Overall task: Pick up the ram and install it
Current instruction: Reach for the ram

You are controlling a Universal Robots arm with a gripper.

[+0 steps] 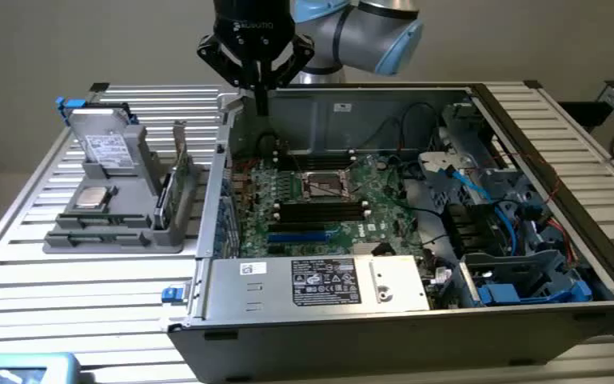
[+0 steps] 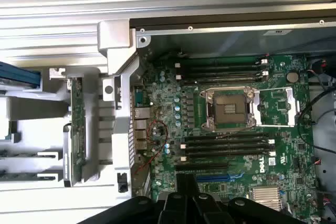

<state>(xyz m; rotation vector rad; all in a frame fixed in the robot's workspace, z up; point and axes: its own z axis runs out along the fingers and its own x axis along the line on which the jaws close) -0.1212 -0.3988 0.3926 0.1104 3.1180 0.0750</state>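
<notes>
up high over the far corner of the computer case (image 1: 318,292), on the holder's side: the claw (image 1: 260,102), clenched shut, nothing in it

standing on its thin edge in the grey holder (image 1: 115,236) on the worktop (image 1: 61,296), toward the edge on the exterior view's left: the ram (image 1: 185,188), set apart from the tall metal case wall (image 1: 220,180), not touched yet

looks like the reach-for-the-ram step. to do it well, probably best to spread the claw wide before going low, line it up along the long green stick, come straight down, and pinch the flat sides near the middle to stop any tipping. gentle squeeze, since thin and easy to hurt by the look of it

open spot in front of the ram: holder parts behind it, case wall not right against it. could bump the wall's top rim if crossing too low. lots of open air above the holder, so safest to travel high. bare worktop in front of the holder, toward the near edge. inside the case, on the green board (image 1: 376,200), long black slots (image 1: 318,210) lying open
</notes>
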